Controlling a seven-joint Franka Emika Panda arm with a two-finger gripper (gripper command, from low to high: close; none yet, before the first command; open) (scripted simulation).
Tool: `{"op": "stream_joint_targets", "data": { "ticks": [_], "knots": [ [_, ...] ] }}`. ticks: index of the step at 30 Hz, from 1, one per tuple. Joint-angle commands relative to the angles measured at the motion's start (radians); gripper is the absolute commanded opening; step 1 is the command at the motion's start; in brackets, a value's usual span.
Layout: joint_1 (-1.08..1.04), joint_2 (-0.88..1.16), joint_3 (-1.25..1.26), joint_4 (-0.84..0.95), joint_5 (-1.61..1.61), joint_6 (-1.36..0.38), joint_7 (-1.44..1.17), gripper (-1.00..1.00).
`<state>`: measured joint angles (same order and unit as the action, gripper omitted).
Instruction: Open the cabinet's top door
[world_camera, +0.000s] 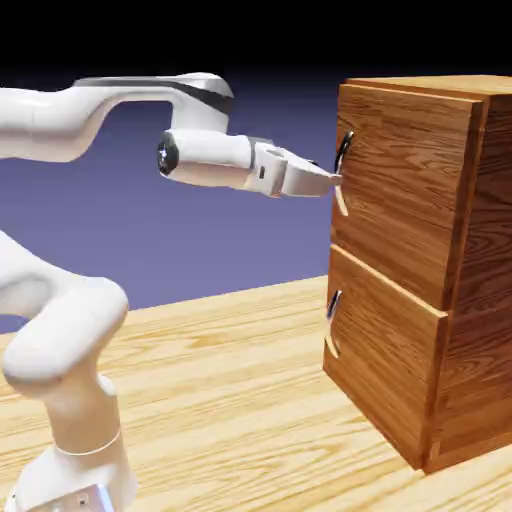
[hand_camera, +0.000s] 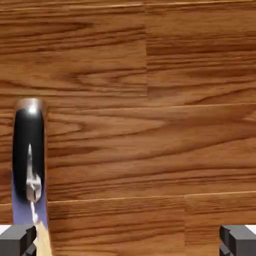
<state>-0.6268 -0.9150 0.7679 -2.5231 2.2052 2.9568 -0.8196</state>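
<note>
Evidently the claw (world_camera: 335, 181) stands wide, its two tips (hand_camera: 18, 241) far apart in the hand view with nothing gripped between them. In the exterior view it is right up at the handle (world_camera: 346, 160) of the top door, by the middle of the curve; whether it touches, I cannot tell. In the hand view the handle lies well off to the left, its lower part running down toward the left-hand tip, so it looks lined up with one finger rather than centred between the two. Past it, wood grain fills most of that view.

Behind the claw, the arm (world_camera: 205, 158) reaches across level from the exterior view's left. The top door (world_camera: 405, 190) is the upper front of the cabinet (world_camera: 480, 270) and looks closed, as does the lower door (world_camera: 385, 355), whose own handle (world_camera: 333, 322) is below. The cabinet stands on the table (world_camera: 220, 390).

The step in hand seems to be getting a hold on the top handle. Next, I judge, one finger must hook behind the curve, or the claw shift sideways and close on it, before swinging the door out; pushing straight in could jam a tip against the metal.
</note>
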Motion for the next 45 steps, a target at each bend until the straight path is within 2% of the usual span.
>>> {"op": "stream_joint_targets", "data": {
  "ticks": [1, 15, 17, 22, 23, 24, 38, 45],
  "knots": [
    [-0.013, -0.007, 0.015, 0.006, 0.044, -0.002, -0.031, 0.0],
    [-0.189, -0.102, 0.227, 0.085, 0.652, -0.024, -0.462, 0.0],
    [-0.193, -0.104, 0.232, 0.087, 0.667, -0.024, -0.472, 0.0],
    [-0.368, -0.032, 0.331, 0.207, 0.692, -0.068, -0.49, 0.0],
    [-0.368, -0.032, 0.331, 0.207, 0.692, -0.068, -0.49, -1.0],
    [-0.368, -0.032, 0.331, 0.207, 0.692, -0.068, -0.49, -1.0],
    [0.139, 0.154, -0.106, 0.023, 0.682, -0.149, -0.856, -1.0],
    [0.384, 0.093, -0.345, -0.113, 0.431, -0.208, -0.753, -1.0]
  ]
}}
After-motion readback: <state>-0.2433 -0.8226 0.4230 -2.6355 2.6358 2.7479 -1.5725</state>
